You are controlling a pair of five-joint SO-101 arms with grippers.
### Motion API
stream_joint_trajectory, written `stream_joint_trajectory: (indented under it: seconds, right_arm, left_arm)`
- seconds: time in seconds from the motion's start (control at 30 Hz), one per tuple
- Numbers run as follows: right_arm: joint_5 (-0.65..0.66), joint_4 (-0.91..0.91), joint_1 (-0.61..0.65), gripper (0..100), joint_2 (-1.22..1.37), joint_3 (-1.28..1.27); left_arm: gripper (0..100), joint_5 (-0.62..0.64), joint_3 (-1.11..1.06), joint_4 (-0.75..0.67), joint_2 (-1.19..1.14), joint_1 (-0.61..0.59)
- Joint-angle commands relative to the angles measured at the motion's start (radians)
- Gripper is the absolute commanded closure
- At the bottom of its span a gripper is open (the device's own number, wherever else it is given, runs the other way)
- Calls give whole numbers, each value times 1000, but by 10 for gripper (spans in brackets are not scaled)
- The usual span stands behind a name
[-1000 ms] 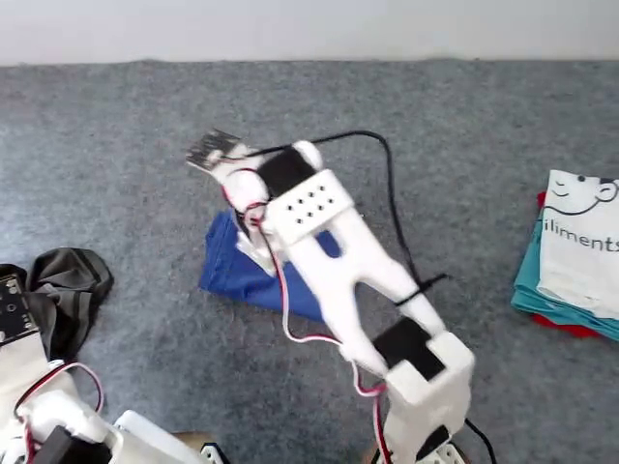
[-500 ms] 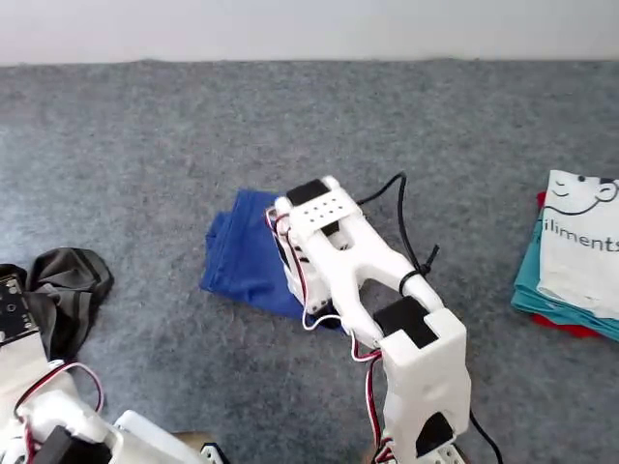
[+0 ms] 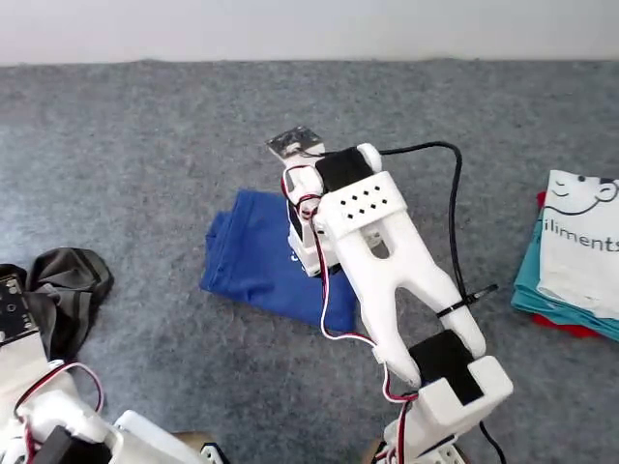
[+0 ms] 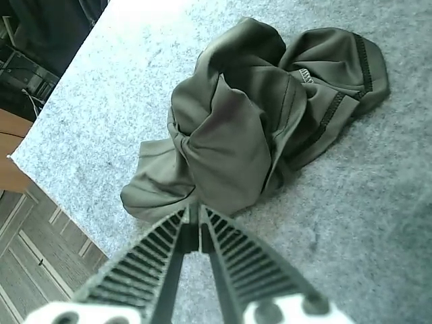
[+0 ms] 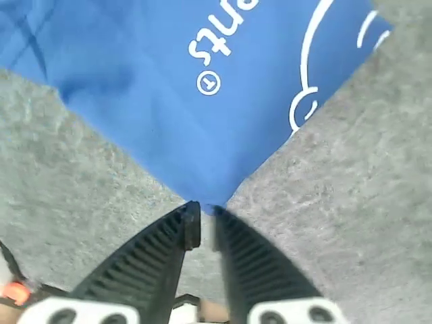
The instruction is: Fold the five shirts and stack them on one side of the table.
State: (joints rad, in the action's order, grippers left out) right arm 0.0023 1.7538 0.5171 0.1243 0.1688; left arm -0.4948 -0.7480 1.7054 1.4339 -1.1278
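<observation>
**Blue Shirt: Corner Grip and Clearance**

The blue shirt (image 3: 250, 259) lies at the middle of the surface (image 3: 126, 145), partly under the right arm. The right gripper (image 5: 206, 217) has its jaws almost together, with nothing between the tips, above one corner of the blue shirt. The hold is shallow and could slip under load.

Procedure, as judged: the step is a fold or a drag of this shirt.
- Take cloth into the jaws before lifting.
- Lift only enough to free the corner from the surface.
- Carry the corner straight across so the layers do not bunch.

Clearance: the stack of folded shirts (image 3: 578, 253) sits at the right edge, well apart, with open surface between. The dark shirt (image 4: 236, 128) lies crumpled near the left edge. The left gripper (image 4: 196, 214) hangs above it, jaws together and holding nothing.
</observation>
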Motion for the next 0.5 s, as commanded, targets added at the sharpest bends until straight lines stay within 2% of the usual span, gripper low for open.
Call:
stream_joint_trajectory:
  seconds: [0.0, 0.07, 0.17, 0.47]
  right_arm:
    - [-183, 39, -7, 771, 10, 41]
    - [-281, 25, 1, 664, 67, 46]
    - [-354, -22, 18, 553, 156, 46]
    - [-440, -236, 31, 534, 361, 48]
  left_arm:
    - [982, -3, 10, -17, 5, -2]
    - [982, -3, 10, -17, 5, -2]
    - [982, -2, 7, -17, 5, -2]
    - [982, -2, 7, -17, 5, -2]
